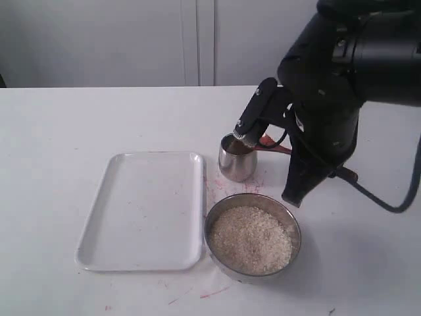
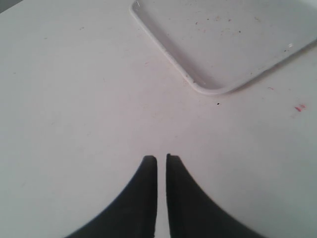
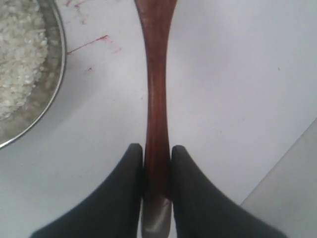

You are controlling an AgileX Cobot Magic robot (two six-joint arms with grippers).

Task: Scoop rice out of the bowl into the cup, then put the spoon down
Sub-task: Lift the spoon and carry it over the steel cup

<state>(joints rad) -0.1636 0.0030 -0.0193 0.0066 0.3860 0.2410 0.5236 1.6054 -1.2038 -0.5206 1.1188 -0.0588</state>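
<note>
My right gripper (image 3: 157,152) is shut on the slim handle of the reddish-brown wooden spoon (image 3: 156,74); the spoon's oval end lies outside the right wrist view. In the exterior view the right gripper (image 1: 245,130) hangs to the right of the small steel cup (image 1: 237,164), and something dark brown shows at the cup's rim. The wide metal bowl (image 1: 290,222) full of off-white rice (image 1: 250,240) stands in front of the cup. The bowl (image 3: 55,89) and the rice (image 3: 17,54) also show beside the spoon handle. My left gripper (image 2: 161,158) is slightly open and empty above bare table.
A white rectangular tray (image 1: 141,210) lies empty to the left of the bowl and cup; one corner of the tray (image 2: 198,85) shows ahead of the left gripper. Red marks stain the white table (image 1: 59,131) round the bowl. The bulky right arm (image 1: 329,99) looms to the right of the cup.
</note>
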